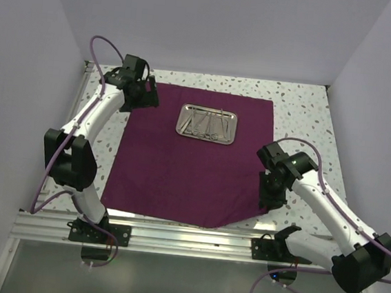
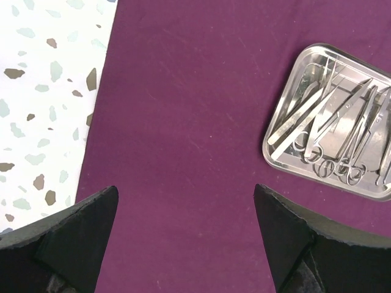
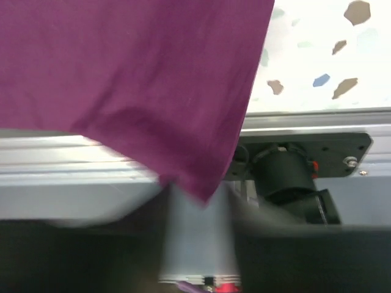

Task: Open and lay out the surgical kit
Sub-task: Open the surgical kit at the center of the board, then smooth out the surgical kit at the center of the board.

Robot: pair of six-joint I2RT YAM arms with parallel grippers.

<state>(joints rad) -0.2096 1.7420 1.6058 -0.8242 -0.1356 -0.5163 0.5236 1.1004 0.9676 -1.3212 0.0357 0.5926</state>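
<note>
I see the plum cloth wrap (image 1: 186,166) spread flat on the speckled table (image 1: 303,108), its near right corner raised at the right gripper's fingers. The steel tray (image 2: 307,72) sits on its far half, holding the silver instruments (image 2: 333,122). My left gripper (image 2: 184,192) hovers spread wide over the cloth's far left. The right gripper (image 1: 270,195) is at the near right edge, its fingers partly open.

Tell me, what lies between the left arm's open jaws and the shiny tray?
Only bare purple cloth, with nothing on it, up to the steel tray; the left wrist view shows this.
</note>
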